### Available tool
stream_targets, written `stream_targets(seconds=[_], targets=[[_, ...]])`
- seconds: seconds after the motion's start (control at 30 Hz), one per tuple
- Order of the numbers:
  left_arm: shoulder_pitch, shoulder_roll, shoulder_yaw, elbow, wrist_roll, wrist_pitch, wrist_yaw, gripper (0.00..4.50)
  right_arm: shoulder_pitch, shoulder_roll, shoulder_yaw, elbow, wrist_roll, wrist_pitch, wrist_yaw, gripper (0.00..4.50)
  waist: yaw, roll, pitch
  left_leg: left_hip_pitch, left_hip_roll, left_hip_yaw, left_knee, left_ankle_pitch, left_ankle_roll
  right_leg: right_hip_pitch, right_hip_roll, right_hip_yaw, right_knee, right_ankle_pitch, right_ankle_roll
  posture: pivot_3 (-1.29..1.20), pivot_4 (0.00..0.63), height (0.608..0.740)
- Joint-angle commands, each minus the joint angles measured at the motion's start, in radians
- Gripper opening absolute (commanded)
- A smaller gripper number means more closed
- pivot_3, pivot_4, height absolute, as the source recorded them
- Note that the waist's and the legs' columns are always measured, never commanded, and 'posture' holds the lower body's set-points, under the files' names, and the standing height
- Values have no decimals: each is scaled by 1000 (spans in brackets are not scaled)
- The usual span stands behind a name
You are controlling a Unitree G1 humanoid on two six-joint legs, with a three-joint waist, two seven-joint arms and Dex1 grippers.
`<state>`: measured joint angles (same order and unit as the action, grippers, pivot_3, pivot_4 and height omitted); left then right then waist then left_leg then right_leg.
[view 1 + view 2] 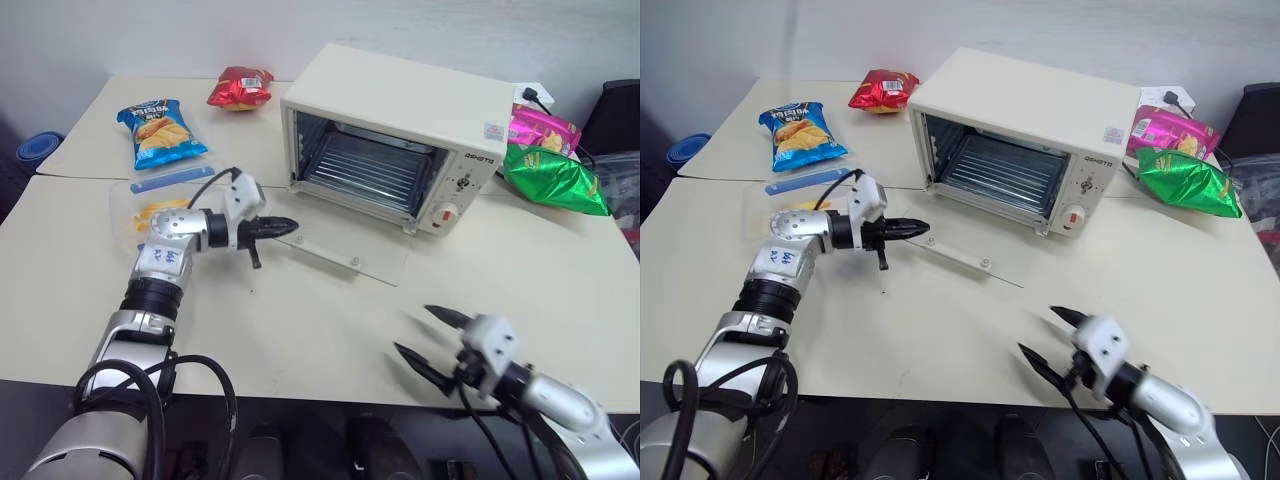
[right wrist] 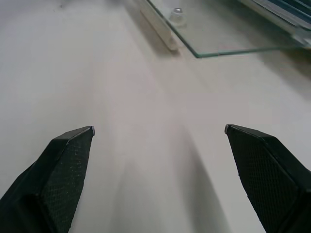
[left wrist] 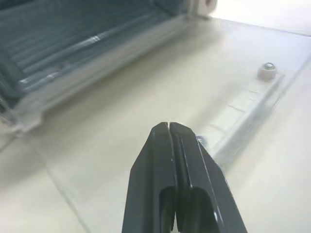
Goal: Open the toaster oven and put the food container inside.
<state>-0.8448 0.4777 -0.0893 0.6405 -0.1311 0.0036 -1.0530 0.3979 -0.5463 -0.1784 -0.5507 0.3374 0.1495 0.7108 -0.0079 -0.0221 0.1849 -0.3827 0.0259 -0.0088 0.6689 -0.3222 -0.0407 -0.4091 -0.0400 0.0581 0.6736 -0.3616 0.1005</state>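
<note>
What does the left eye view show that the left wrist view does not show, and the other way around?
The left eye view alone shows the food container behind the left arm, the chip bags, the oven's knob panel and the open right tool low over the table. The left wrist view alone shows, close up, the left tool shut with nothing between its fingers. Both show the toaster oven with its glass door folded down flat, its wire rack and the door's bar handle.
</note>
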Motion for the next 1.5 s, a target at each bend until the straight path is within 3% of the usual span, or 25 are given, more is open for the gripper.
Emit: stream_targets(seconds=[0.03,0.17,0.33,0.47,0.63,0.77,0.87,0.93,1.07,1.17,1.27,1.37,1.5], targets=[[39,-17,4,-118,17,10,73,57,-5,28,-101,-47,85,-113,20,4500,-1,0,0,1,0,1,0,0,0,0,0,1,1,0,0,0,150,740],[119,-22,8,-221,22,52,121,57,-62,34,-107,-42,118,-126,16,4500,-2,0,0,7,0,2,-2,-1,3,4,0,2,1,0,0,0,150,740],[269,-25,87,-430,-64,179,186,57,-240,61,-51,3,187,-72,-3,4500,-12,0,0,9,1,2,-3,-1,3,6,0,3,1,0,0,0,150,740],[375,22,179,-584,-132,303,231,1181,-338,73,-2,48,207,-58,14,4500,-16,0,0,8,1,-1,-3,-1,3,7,0,3,0,0,0,0,150,740],[635,44,580,-844,-427,531,360,2621,-462,87,64,114,222,-75,79,4500,-30,0,0,8,2,-2,-4,-1,2,7,-2,3,0,0,-1,0,150,740],[826,87,889,-825,-492,603,476,3691,-509,88,103,155,197,-127,144,4500,-39,0,0,10,3,-4,-6,-2,4,8,-2,2,0,-1,-3,0,150,740],[867,153,993,-788,-481,683,578,4496,-527,90,117,184,165,-185,174,4500,-21,0,0,11,2,-7,-5,-2,4,12,-3,-1,-3,-2,-3,0,150,740],[841,193,1014,-773,-500,752,637,4496,-532,91,126,203,146,-220,189,4500,-10,-2,-1,13,1,-10,-5,-3,5,18,-4,-4,-7,-1,-3,0,150,740],[648,306,965,-671,-481,859,760,4496,-532,103,131,204,149,-222,176,4500,11,-3,-2,13,-3,-14,-5,-3,5,20,-8,-8,-9,-1,-2,0,150,740],[576,415,840,-594,-437,958,754,4496,-526,103,132,192,148,-213,163,4500,3,-5,-3,11,-3,-16,-5,-3,4,19,-8,-10,-10,-1,-2,0,150,740],[378,494,658,-391,-393,940,669,4496,-516,96,128,176,143,-201,149,4500,-5,-3,-2,12,-3,-12,-7,-3,4,17,-7,-9,-10,-1,-2,0,150,740],[211,523,486,-200,-305,921,621,4496,-514,95,132,161,140,-191,139,4500,-14,-3,-2,11,-1,-10,-8,-1,0,16,-4,-13,-9,-1,-2,0,150,740],[4,487,319,26,-204,869,553,4496,-502,101,132,155,131,-195,125,4500,-23,-4,-2,11,-1,-8,-7,0,0,15,-4,-13,-5,-1,-2,0,150,740]])
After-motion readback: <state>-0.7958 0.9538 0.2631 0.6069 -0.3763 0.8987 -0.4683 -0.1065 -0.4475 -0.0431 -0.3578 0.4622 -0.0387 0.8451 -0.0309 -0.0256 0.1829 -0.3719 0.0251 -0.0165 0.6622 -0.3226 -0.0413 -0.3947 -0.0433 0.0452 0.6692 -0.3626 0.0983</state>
